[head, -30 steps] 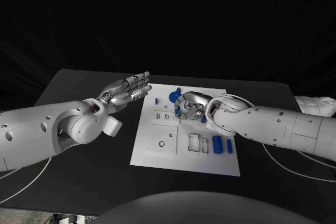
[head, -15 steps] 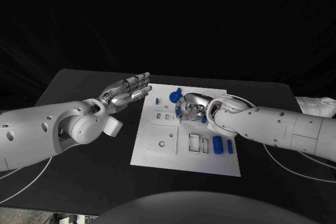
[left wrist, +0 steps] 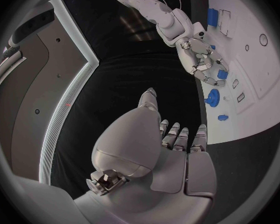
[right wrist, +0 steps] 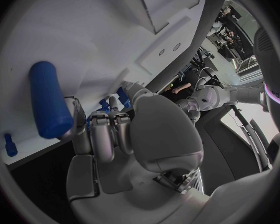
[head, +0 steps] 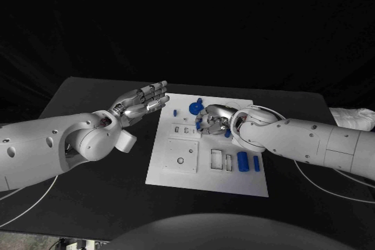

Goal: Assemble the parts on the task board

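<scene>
Right hand (head: 212, 121) curled onto a blue part (left wrist: 221, 74) on the task board (head: 181, 174), grasp unclear to us; left hand (head: 141, 102) released, fingers spread, beside the board.

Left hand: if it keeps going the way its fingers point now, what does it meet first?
Probably nothing: the left hand hovers open, fingers pointing past the task board's far-left corner toward the table's far edge. Depth unclear.

right hand (right wrist: 124, 134) fingers curled down onto white task board (right wrist: 84, 40) | blue cylinder part (right wrist: 48, 99) just beside fingertips | small blue peg (right wrist: 10, 145) at board's edge
</scene>
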`<state>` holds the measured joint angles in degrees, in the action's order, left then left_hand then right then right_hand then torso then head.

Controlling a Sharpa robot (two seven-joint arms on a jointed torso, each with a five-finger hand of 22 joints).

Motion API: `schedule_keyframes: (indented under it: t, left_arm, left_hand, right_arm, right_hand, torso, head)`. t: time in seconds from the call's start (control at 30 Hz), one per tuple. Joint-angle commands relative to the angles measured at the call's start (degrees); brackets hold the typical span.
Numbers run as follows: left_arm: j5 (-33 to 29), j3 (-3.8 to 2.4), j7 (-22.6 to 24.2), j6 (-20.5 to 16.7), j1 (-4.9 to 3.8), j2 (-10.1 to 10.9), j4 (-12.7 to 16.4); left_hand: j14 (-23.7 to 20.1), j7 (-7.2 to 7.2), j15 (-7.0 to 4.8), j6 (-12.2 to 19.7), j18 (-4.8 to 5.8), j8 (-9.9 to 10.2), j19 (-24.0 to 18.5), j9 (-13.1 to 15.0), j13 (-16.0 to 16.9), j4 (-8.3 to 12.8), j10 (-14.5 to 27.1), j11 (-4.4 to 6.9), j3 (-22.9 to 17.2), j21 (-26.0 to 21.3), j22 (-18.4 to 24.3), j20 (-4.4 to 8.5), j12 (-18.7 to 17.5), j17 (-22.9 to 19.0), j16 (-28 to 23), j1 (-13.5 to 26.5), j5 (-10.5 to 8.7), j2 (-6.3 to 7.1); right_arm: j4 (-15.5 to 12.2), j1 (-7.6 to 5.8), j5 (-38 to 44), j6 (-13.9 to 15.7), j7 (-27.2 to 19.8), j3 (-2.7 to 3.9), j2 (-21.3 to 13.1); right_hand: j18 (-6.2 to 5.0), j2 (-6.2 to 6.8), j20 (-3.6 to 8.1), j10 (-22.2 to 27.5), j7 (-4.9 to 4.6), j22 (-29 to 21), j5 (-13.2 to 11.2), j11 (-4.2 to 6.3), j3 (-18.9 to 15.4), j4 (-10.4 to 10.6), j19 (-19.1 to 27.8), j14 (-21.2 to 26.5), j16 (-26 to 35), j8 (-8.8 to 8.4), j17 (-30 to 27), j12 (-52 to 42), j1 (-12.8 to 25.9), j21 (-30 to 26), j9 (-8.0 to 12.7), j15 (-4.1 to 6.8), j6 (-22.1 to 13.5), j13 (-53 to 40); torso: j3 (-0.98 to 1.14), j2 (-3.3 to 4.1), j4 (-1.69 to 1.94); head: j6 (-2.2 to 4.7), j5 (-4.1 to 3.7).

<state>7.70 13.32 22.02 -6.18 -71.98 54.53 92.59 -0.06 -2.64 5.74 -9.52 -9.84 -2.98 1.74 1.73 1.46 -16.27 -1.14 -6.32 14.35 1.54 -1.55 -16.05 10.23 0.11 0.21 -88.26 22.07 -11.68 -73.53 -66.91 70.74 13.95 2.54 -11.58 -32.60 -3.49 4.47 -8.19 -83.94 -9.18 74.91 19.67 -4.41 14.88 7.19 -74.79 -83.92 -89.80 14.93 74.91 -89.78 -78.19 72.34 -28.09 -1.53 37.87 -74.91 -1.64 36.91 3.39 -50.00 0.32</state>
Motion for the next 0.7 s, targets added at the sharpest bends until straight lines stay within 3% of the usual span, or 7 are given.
schedule_keyframes:
  t: [0.03, 0.27, 0.7]
  left_arm:
    - [0.29, -0.04, 0.31, 0.93, -0.01, -0.09, 0.10]
    - [0.29, -0.04, 0.31, 0.94, -0.01, -0.09, 0.10]
    - [0.29, -0.04, 0.29, 0.97, 0.00, -0.11, 0.03]
  left_hand:
    - [0.17, -0.34, 0.29, -0.12, -0.51, -0.34, 0.16, -0.08, 0.08, -0.01, -0.14, 0.22, -0.33, 0.35, 0.61, -0.24, 0.36, -0.06, -0.15, -0.63, 0.37, 0.13]
    - [0.17, -0.34, 0.29, -0.12, -0.51, -0.34, 0.16, -0.08, 0.08, -0.01, -0.14, 0.22, -0.33, 0.35, 0.61, -0.24, 0.36, -0.06, -0.15, -0.63, 0.37, 0.13]
    - [0.17, -0.46, 0.29, -0.14, -0.50, -0.36, 0.17, -0.08, 0.08, 0.02, -0.13, 0.16, -0.32, 0.36, 0.60, -0.25, 0.34, -0.06, -0.15, -0.68, 0.37, 0.16]
  right_arm:
    - [0.04, 0.06, 1.21, -1.41, 0.11, -0.04, 0.07]
    - [-0.01, 0.06, 1.55, -0.48, -0.66, -0.04, -0.02]
    - [-0.29, 0.05, 1.15, 2.39, -3.06, -0.03, -0.27]
  right_hand:
    - [-1.16, 0.16, 0.15, -6.06, 0.20, 8.92, -1.61, 0.09, -0.55, -0.25, 0.55, -6.08, -0.20, -0.68, 15.09, -0.22, 0.71, -0.45, 0.52, 0.00, -0.42, -15.09]
    - [-1.18, -0.08, 0.53, -6.06, 0.90, 8.91, -7.91, 0.64, -2.50, -0.18, 0.50, -6.08, -0.20, -2.71, 15.09, -0.22, 1.67, -0.79, 2.08, 0.41, -1.94, -15.09]
    - [-1.25, -0.38, 1.92, -6.06, 3.84, 8.89, -11.31, 2.79, -4.54, 0.04, 0.42, -6.08, -0.20, -3.54, 15.09, -0.22, 2.06, -1.15, 3.51, 2.07, -1.55, -15.09]
  torso:
    - [0.01, 0.00, 0.00]
    - [0.01, 0.00, 0.01]
    - [0.02, 0.01, 0.02]
  head:
    - [0.00, -0.03]
    - [0.00, 0.01]
    - [0.00, -0.04]
